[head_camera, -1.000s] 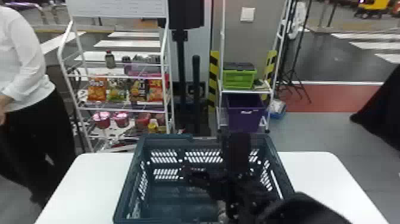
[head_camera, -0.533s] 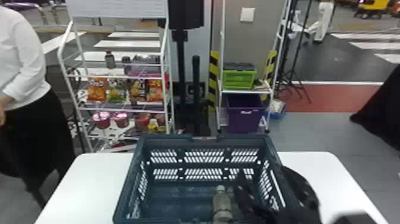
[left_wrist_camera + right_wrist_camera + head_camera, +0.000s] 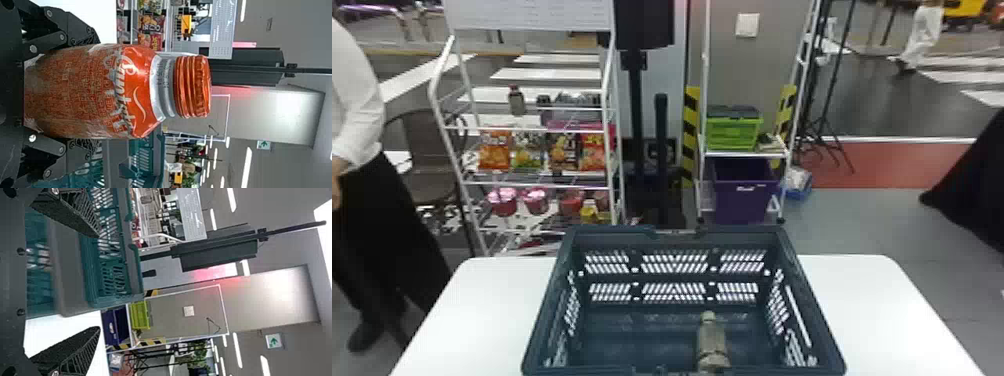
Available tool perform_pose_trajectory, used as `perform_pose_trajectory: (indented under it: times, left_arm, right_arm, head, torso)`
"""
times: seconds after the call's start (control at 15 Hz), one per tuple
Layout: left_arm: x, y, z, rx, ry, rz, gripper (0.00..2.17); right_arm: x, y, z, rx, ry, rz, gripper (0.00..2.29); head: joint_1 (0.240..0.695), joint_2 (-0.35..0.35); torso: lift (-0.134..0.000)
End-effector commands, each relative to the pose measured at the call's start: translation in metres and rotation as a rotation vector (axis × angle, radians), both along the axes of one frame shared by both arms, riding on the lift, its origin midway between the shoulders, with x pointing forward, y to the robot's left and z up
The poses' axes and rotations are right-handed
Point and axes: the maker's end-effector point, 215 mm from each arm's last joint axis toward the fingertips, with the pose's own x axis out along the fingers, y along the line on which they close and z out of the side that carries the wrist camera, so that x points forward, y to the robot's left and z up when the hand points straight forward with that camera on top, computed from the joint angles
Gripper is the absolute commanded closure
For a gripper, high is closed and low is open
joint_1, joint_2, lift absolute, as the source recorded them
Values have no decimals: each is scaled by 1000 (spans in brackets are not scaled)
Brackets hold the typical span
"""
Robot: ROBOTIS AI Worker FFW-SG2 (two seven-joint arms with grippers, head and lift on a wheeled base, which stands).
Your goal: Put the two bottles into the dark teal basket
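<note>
Left gripper (image 3: 96,92) clasping one bottle (image 3: 137,92), right gripper (image 3: 98,282) wide, empty, one bottle (image 3: 712,340) in basket (image 3: 794,265)

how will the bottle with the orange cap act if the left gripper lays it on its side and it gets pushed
The bottle would probably roll, since its body looks round. Its glossy, creased wrap may make it a little slippery between the left gripper's fingers. The ridged orange cap looks fairly stiff.

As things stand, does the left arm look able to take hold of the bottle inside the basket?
Probably not: its claw is shut on the orange bottle, leaving no free grip, though the open-topped basket leaves the other bottle uncovered.
</note>
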Motion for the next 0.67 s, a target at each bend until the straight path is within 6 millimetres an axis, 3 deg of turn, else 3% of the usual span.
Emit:
perform_pose_trajectory:
  times: [0.0,0.13,0.27,0.4,0.6]
  left_arm:
    - [8,3,14,12,-9,2,2121]
    - [21,21,34,57,-12,18,2121]
    - [40,38,68,115,-32,37,2121]
    - [59,48,90,170,-19,55,2121]
    - [97,31,108,228,45,1,2121]
  right_arm:
    - [-22,-8,-20,6,32,-21,49]
    - [-34,-11,-27,2,34,-18,56]
    - [-50,-19,-27,-9,10,-22,60]
    - [-64,-34,-25,-16,-10,-40,66]
    - [-80,-50,-26,-56,-14,-9,70]
  head:
    - [499,0]
    - [499,0]
    - [499,0]
    - [499,0]
    - [499,0]
  torso:
    - [0]
    - [0]
    - [0]
    - [0]
    - [0]
